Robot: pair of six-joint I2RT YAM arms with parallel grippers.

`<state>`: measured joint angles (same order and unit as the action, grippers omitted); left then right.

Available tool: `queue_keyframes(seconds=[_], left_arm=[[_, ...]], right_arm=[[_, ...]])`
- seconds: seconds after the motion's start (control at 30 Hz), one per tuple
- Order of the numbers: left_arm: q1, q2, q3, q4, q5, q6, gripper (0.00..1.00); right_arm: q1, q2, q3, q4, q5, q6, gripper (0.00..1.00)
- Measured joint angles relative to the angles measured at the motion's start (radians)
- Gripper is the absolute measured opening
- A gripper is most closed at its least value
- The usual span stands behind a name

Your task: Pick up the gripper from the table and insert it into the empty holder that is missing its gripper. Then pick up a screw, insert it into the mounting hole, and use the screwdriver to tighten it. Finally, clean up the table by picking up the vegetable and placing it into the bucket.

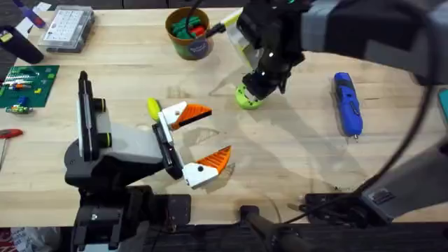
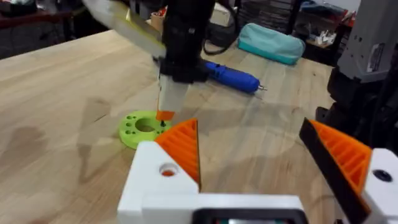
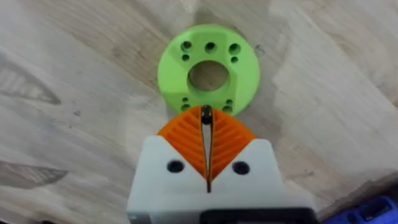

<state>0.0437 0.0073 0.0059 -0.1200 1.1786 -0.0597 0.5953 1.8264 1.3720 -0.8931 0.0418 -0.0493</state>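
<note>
Screw pinched in right tool directly above green holder.

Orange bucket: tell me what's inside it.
The orange bucket holds green and red pieces heaped up to its rim; what they are can't be told. Anything beneath them, and the bottom, is covered.

Right gripper sits over the green disc (left gripper nearby).
</note>
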Motion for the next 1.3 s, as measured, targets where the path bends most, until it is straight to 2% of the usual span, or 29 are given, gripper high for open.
queue_keyframes(seconds=[0.3, 0.43, 0.53, 0.83, 1.13, 1.3], left_arm=[[0.000, 0.000, 0.000, 0.000, 0.000, 0.000, 0.988], [0.000, 0.000, 0.000, 0.000, 0.000, 0.000, 0.987], [0.000, 0.000, 0.000, 0.000, 0.000, 0.000, 0.986], [0.000, 0.000, 0.000, 0.000, 0.000, 0.000, 0.986], [0.000, 0.000, 0.000, 0.000, 0.000, 0.000, 0.986], [0.000, 0.000, 0.000, 0.000, 0.000, 0.000, 0.986]], right_arm=[[0.000, -0.174, 0.000, -0.012, 0.000, 0.000, 0.003], [0.000, -0.224, 0.018, -0.090, 0.001, 0.000, 0.003], [0.000, -0.243, 0.078, -0.170, 0.003, 0.000, 0.003], [0.027, -0.251, 0.311, -0.342, 0.003, 0.000, 0.003], [0.142, -0.227, 0.475, -0.398, 0.003, 0.000, 0.003], [0.218, -0.180, 0.523, -0.392, -0.010, -0.028, 0.003]])
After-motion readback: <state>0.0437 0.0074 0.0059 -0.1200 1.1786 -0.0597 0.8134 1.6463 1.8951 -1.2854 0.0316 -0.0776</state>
